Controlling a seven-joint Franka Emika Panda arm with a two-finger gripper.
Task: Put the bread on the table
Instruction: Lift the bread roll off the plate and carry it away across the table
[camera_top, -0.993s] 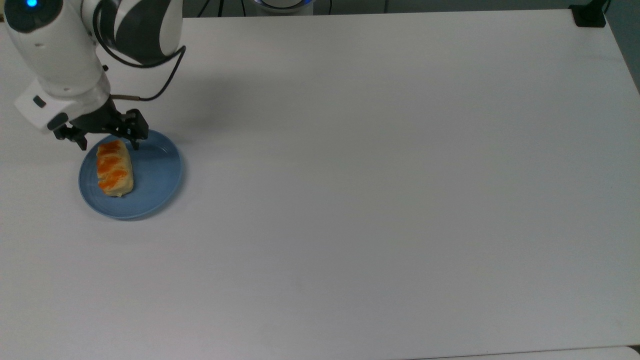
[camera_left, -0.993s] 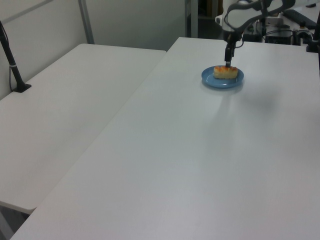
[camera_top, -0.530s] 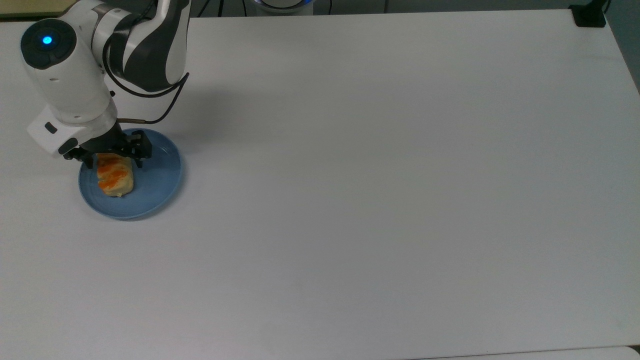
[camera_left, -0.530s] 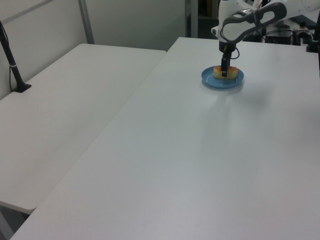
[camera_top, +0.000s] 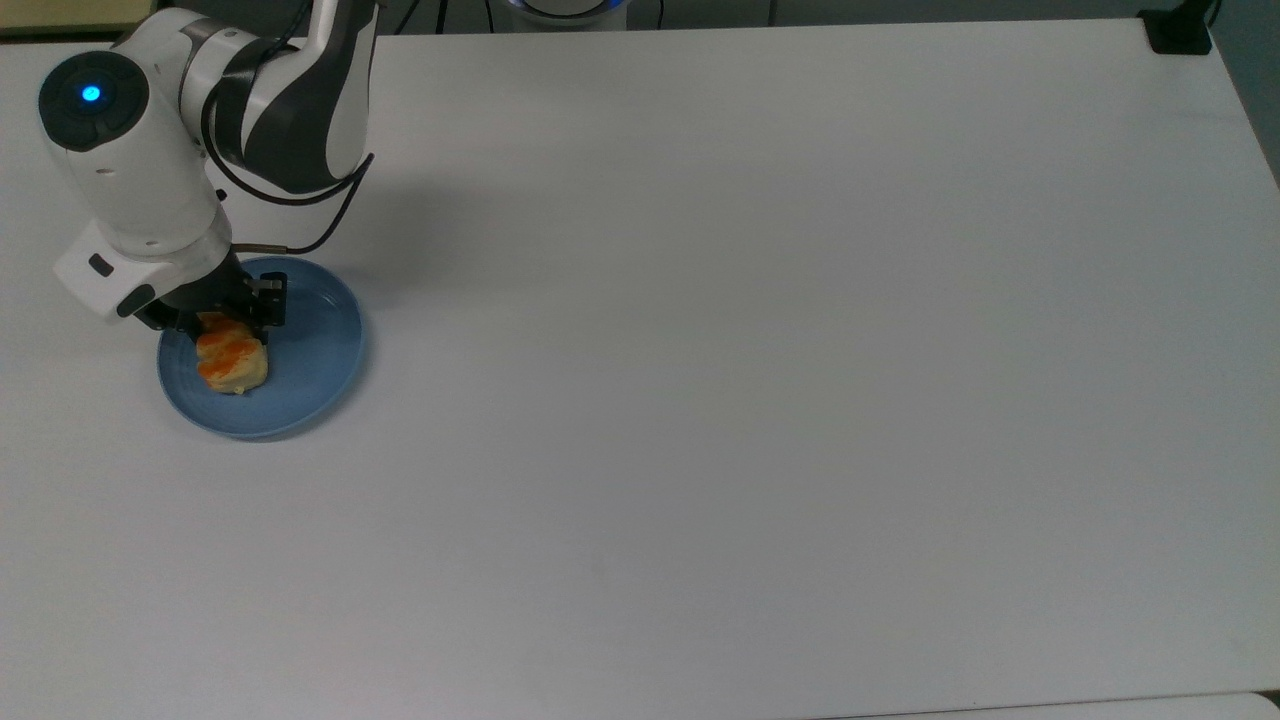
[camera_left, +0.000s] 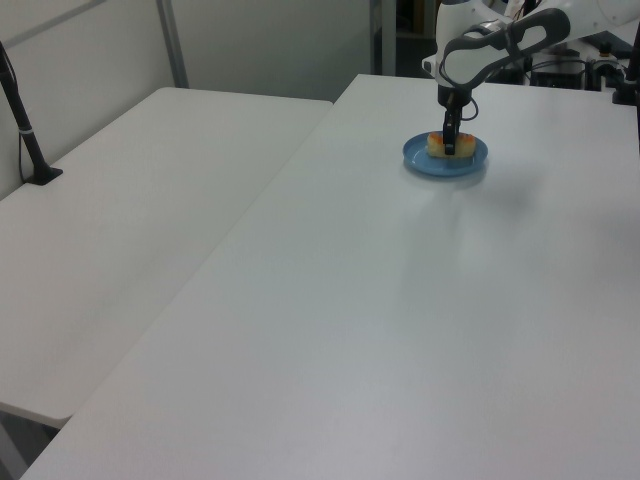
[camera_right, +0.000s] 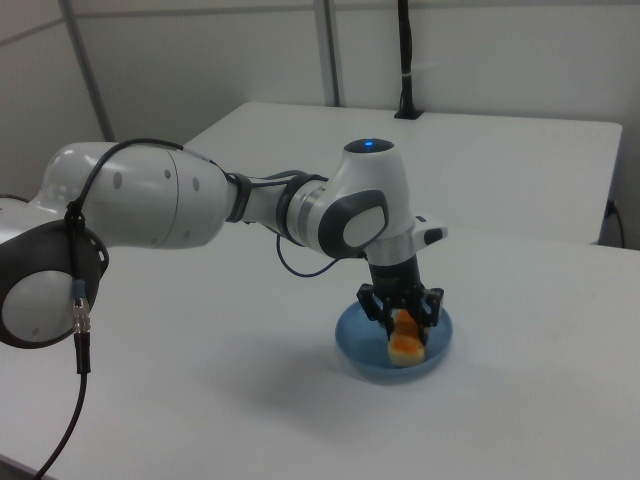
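Observation:
The bread (camera_top: 232, 362), a small pale-tan bun with orange glazed patches, lies on the left half of a round blue plate (camera_top: 310, 370) near the top view's left edge of the white table (camera_top: 750, 400). My gripper (camera_top: 228, 318) is lowered over the bun's far end, one black finger against each long side, closing on it. The bun still rests on the plate. The left view shows the gripper (camera_left: 450, 145) standing upright on the bread (camera_left: 438, 147) and plate (camera_left: 470, 162). In the right view the bread (camera_right: 406, 345) pokes out below the gripper (camera_right: 402, 310), inside the plate (camera_right: 355, 340).
The white arm (camera_top: 150, 150) leans in from the top view's upper left. A black mount (camera_top: 1180, 30) sits at the table's far right corner. A second white table (camera_left: 120, 200) with a black pole (camera_left: 30, 140) adjoins on the left view's left.
The gripper came down from just behind the plate onto the bread, straddled it, and its fingers drew in against the bun's sides. The bread and plate have not shifted.

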